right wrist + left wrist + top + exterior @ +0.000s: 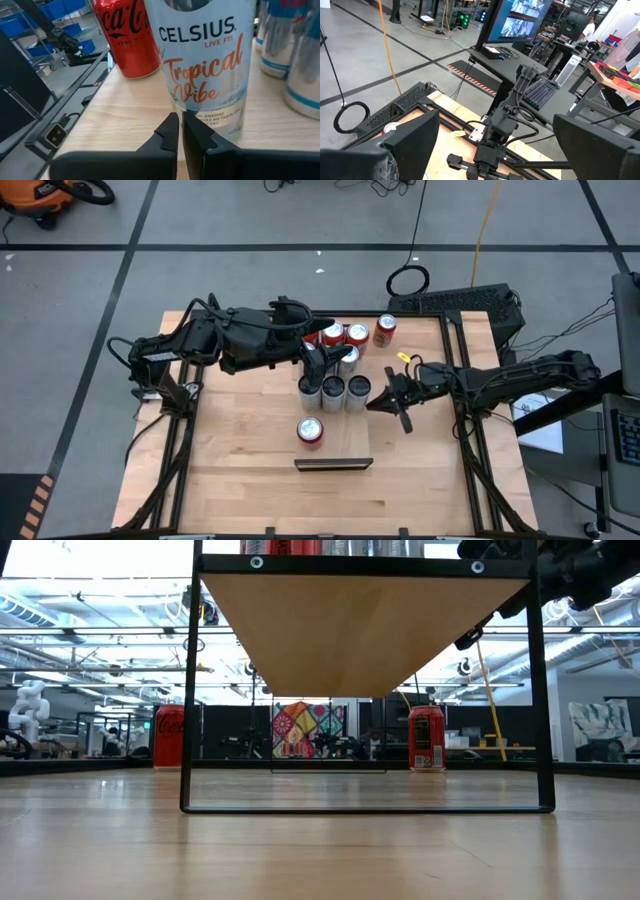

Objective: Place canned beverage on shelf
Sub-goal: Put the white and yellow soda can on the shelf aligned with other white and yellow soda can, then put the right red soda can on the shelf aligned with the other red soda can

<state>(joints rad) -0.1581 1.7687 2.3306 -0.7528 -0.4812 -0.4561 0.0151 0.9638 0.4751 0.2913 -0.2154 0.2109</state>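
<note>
The shelf (345, 442) is a long pale board on a black frame, with a dark strip at its near end; the low view shows its underside (360, 630). A row of three cans stands across it, the right one a white Celsius can (357, 389) (205, 65). A red Coca-Cola can (310, 430) (125, 37) stands nearer, and more red cans (345, 335) stand at the far end. My right gripper (374, 404) (179, 131) is shut, pointing level at the Celsius can's lower side. My left gripper (322, 362) (502, 150) hangs open above the row, holding nothing. My right gripper's shut fingertips (172, 125) stand right at the lower side of the Celsius can (210, 117), coming level from the table's right. I cannot tell whether they touch it. The can stands upright on the shelf.
A red can (385, 330) (427, 738) stands on the tabletop right of the shelf's far end, and another red can (168, 735) shows in the low view beyond the frame's left post. The tabletop's near half (240, 470) is bare wood.
</note>
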